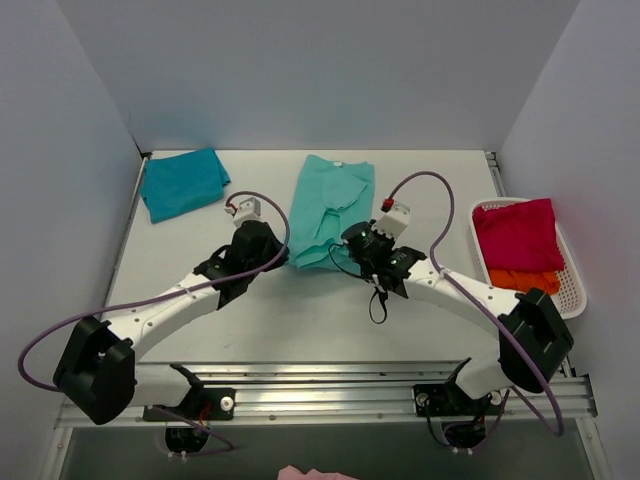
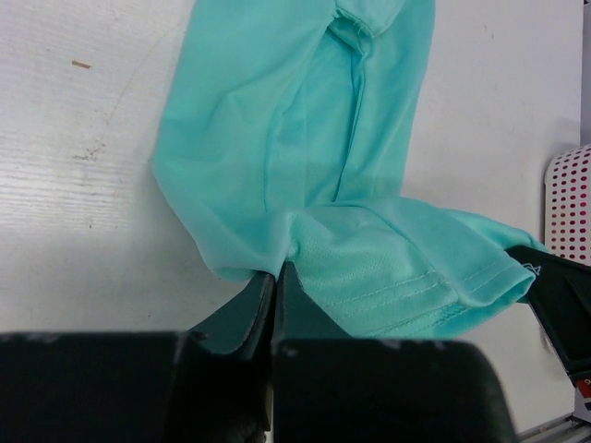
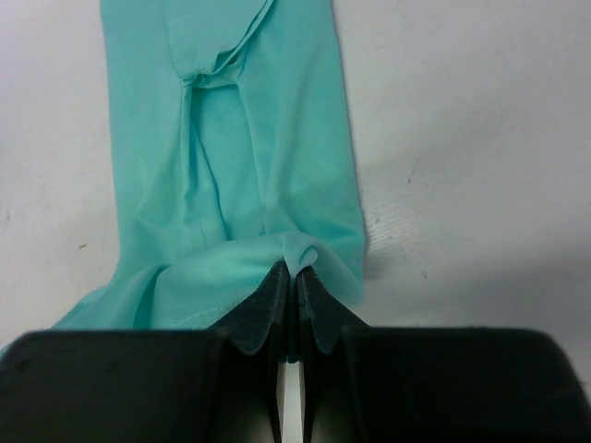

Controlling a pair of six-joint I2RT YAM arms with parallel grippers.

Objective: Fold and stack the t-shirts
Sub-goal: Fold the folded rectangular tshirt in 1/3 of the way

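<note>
The mint-green t-shirt [image 1: 330, 205] lies folded lengthwise in the middle of the table, its near end lifted. My left gripper [image 1: 272, 256] is shut on the shirt's near left corner, seen in the left wrist view [image 2: 277, 273] with the mint shirt [image 2: 295, 138] stretching away. My right gripper [image 1: 355, 240] is shut on the near right corner, seen in the right wrist view [image 3: 295, 272] pinching a small fold of the shirt [image 3: 231, 157]. The teal-blue t-shirt [image 1: 183, 183] lies folded at the far left.
A white basket [image 1: 570, 290] at the right edge holds a crimson cloth [image 1: 518, 235] and an orange cloth [image 1: 522, 280]. Its dotted rim shows in the left wrist view [image 2: 568, 203]. Grey walls enclose the table on three sides.
</note>
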